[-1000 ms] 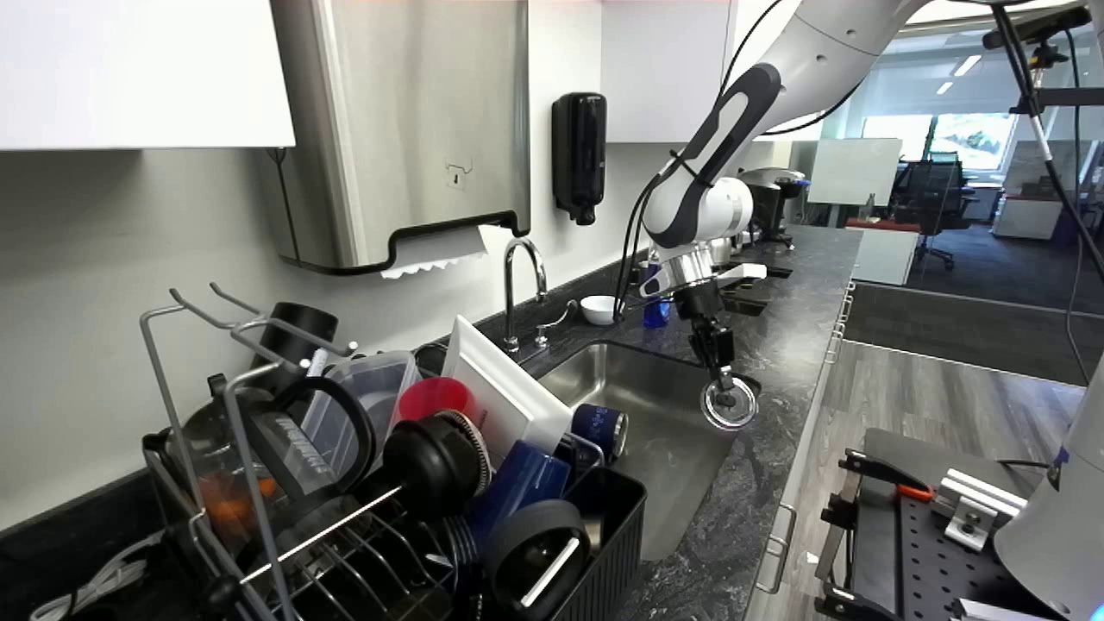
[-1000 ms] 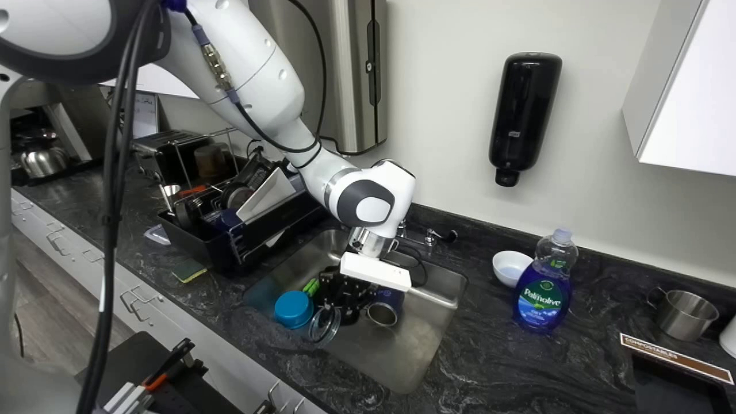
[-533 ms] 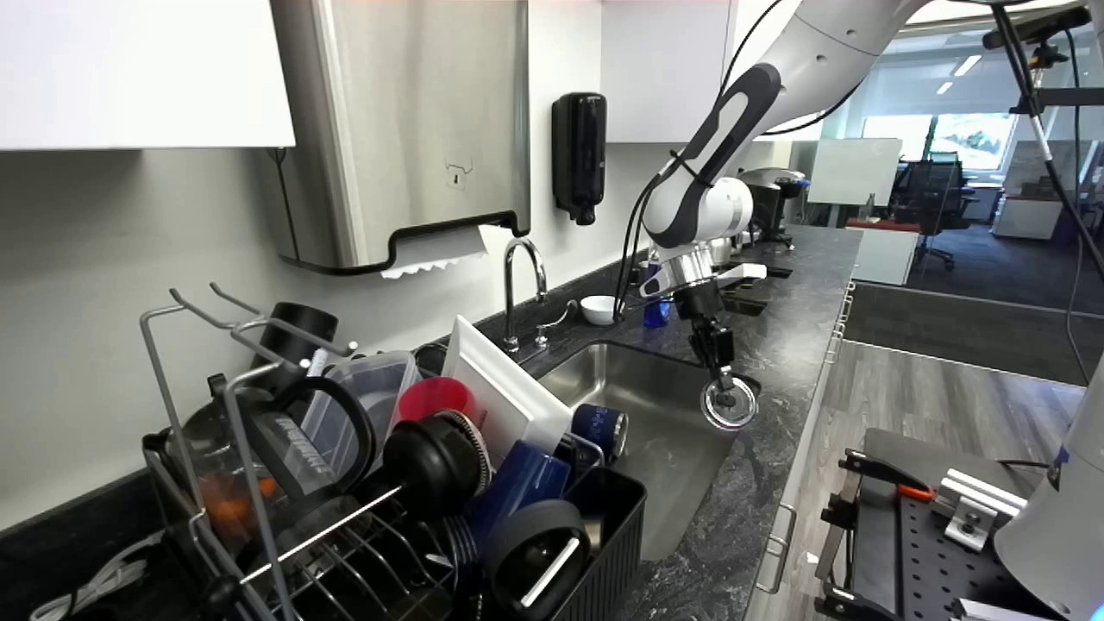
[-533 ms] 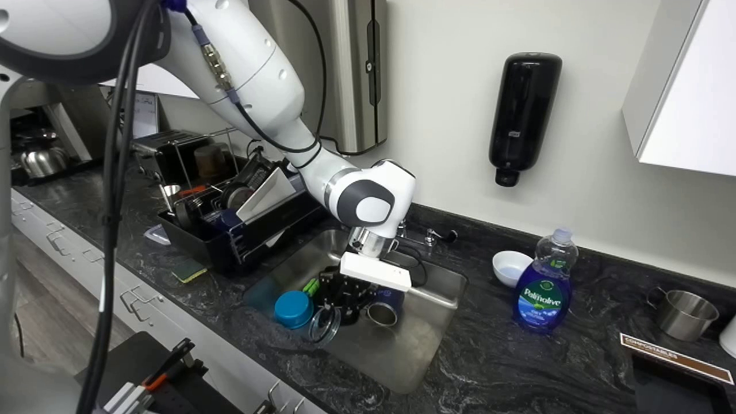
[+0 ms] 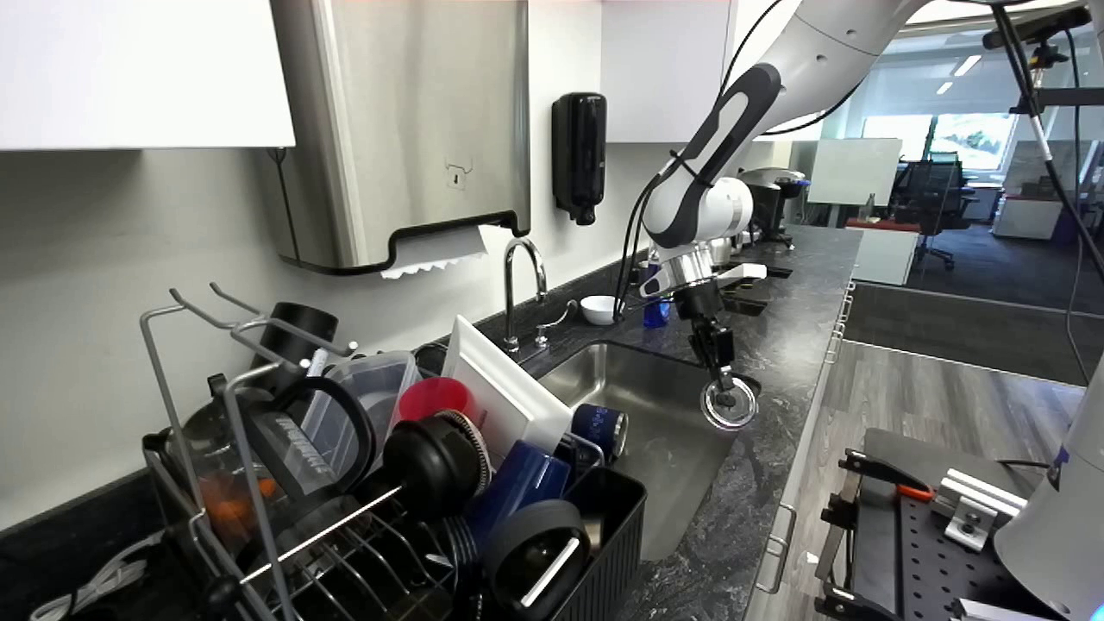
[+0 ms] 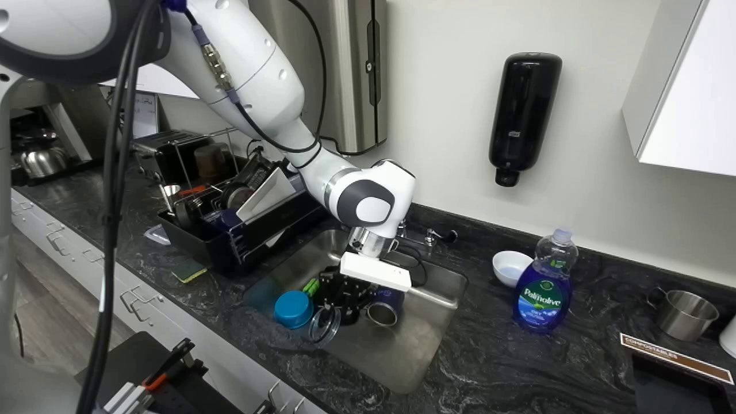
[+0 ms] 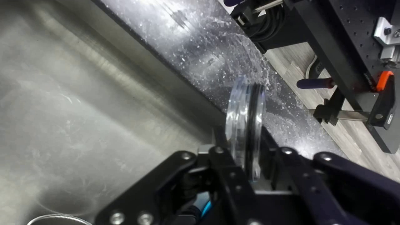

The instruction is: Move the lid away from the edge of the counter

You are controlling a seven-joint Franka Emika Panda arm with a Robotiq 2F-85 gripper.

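Note:
The lid (image 5: pixel 730 404) is a small round disc with a shiny rim and see-through centre. It also shows in an exterior view (image 6: pixel 325 326) and edge-on in the wrist view (image 7: pixel 245 125). My gripper (image 5: pixel 723 373) is shut on the lid, with a finger on each side of it in the wrist view (image 7: pixel 242 137). The lid hangs on edge, roughly upright, around the sink's front rim. Its exact height is hard to tell. The dark veined counter (image 5: pixel 789 345) runs along the wall, and its front strip shows in the wrist view (image 7: pixel 200 59).
The steel sink (image 5: pixel 664 517) holds a blue mug (image 5: pixel 599 429) and a teal bowl (image 6: pixel 293 309). A full dish rack (image 5: pixel 604 552) stands beside it. A white bowl (image 6: pixel 510 268), a soap bottle (image 6: pixel 541 296) and a steel cup (image 6: pixel 687 315) stand on the counter. The faucet (image 5: pixel 511 293) rises behind the sink.

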